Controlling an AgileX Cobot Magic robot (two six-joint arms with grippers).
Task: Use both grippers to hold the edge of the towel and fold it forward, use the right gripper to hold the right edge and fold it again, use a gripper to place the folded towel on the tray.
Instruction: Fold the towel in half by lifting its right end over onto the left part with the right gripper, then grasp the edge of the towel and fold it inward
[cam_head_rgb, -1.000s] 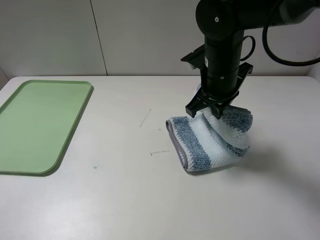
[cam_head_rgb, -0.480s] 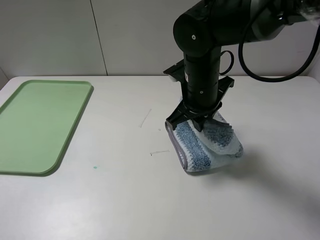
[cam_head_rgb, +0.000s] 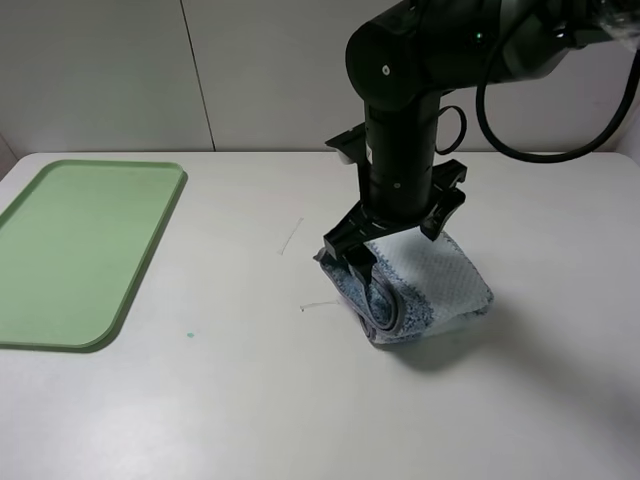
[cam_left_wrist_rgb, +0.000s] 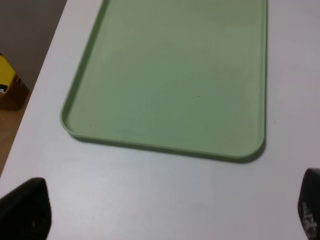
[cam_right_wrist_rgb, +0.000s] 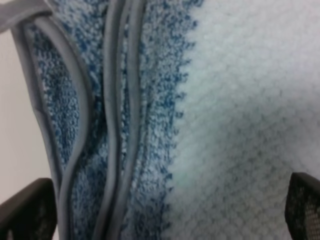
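Note:
The towel (cam_head_rgb: 440, 285) lies folded into a thick bundle on the white table, right of centre, its pale side up and its stacked grey hems (cam_head_rgb: 385, 310) facing left. My right gripper (cam_head_rgb: 400, 236) hangs straight down just above it, open, with nothing held. In the right wrist view the towel (cam_right_wrist_rgb: 225, 125) and its layered hems (cam_right_wrist_rgb: 117, 125) fill the frame between the spread fingertips of the right gripper (cam_right_wrist_rgb: 165, 210). The light-green tray (cam_head_rgb: 80, 250) lies empty at the far left. Over the tray (cam_left_wrist_rgb: 170, 75), my left gripper (cam_left_wrist_rgb: 167, 210) is open and empty; it does not show in the exterior view.
The table's left edge (cam_left_wrist_rgb: 30, 115) runs close beside the tray, with a yellow and brown object (cam_left_wrist_rgb: 7, 90) on the floor past it. Faint scratch marks (cam_head_rgb: 290, 237) mark the tabletop between tray and towel. A wall stands behind the table.
My right gripper carried the towel's right edge leftward over the rest, folding it, then opened and let the cloth drop. The towel now lies as a compact bundle.

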